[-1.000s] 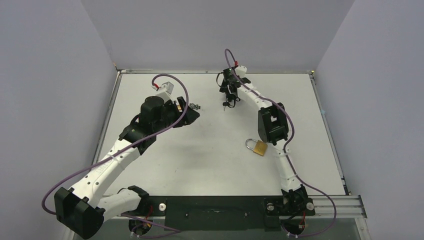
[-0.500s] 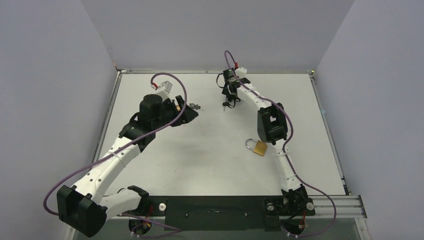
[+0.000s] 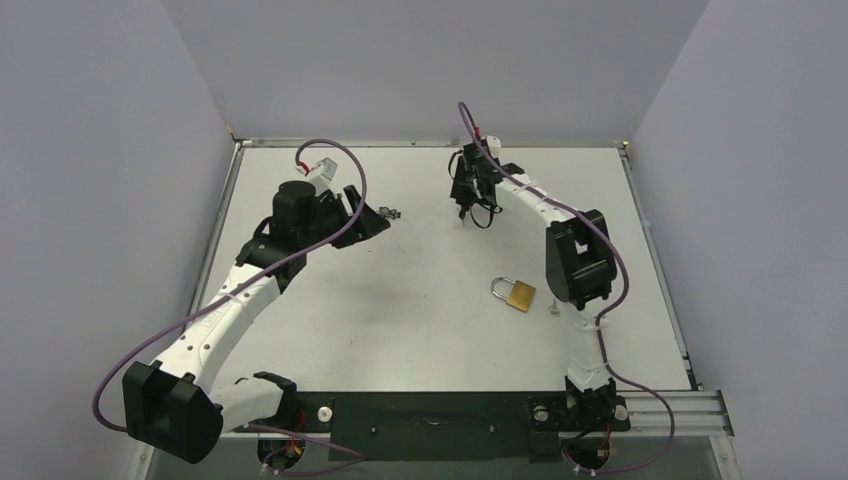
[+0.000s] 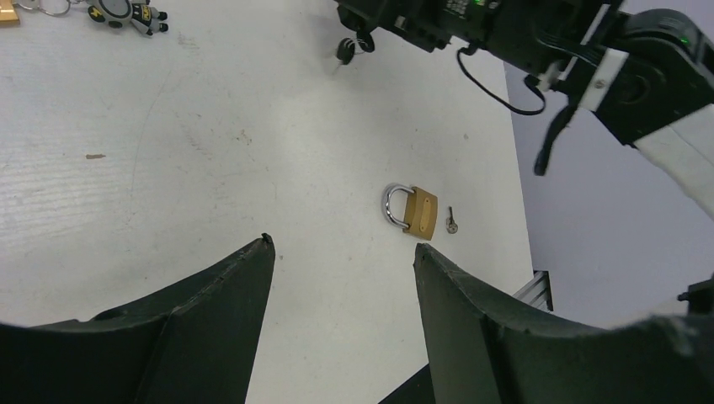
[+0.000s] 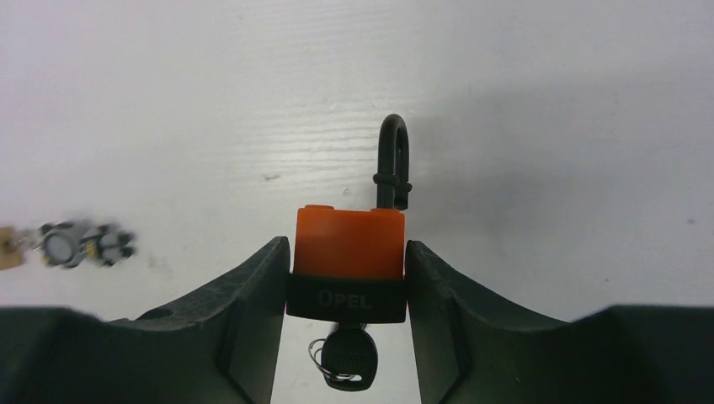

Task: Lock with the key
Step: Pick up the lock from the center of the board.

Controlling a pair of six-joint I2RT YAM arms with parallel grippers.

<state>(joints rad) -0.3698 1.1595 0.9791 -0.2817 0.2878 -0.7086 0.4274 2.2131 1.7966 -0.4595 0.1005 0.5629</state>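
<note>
My right gripper is shut on an orange padlock with a black band, gripping its two sides. The black shackle points away from me. A black-headed key on a ring sticks out of the padlock's underside. In the top view the right gripper holds it just above the table at the far middle. My left gripper is open and empty at the far left; in the left wrist view its jaws stand wide apart over bare table.
A brass padlock lies mid-right with a small loose key beside it; both show in the left wrist view, padlock and key. A small keychain figure lies near the left gripper, blurred in the right wrist view.
The right arm's elbow swung right, uncovering the small key by the brass padlock; its gripper shifted slightly right with the orange padlock. The left gripper drew back a little toward the far left.
</note>
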